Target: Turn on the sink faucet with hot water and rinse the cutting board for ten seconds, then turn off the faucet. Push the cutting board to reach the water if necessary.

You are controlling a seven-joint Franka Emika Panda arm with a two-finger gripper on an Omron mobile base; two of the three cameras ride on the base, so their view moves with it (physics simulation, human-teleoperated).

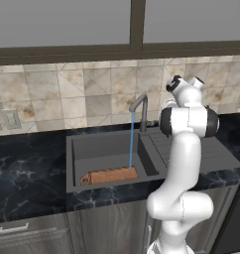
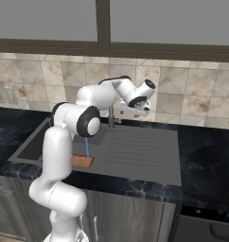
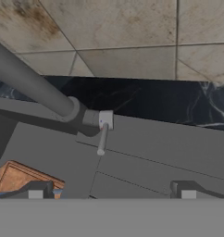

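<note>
While the water (image 1: 131, 141) falls from the sink faucet (image 1: 141, 110) onto the cutting board (image 1: 110, 175) in the sink (image 1: 99, 146), the fingers (image 3: 36, 190) stand apart above the lever (image 3: 102, 139).

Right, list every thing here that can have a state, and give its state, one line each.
sink faucet: on, spout over the basin.
water: running, thin stream landing on the board.
cutting board: lying flat in the sink, under the stream.
sink: holds the board.
gripper: open, holding nothing, above the faucet's side lever.
</note>
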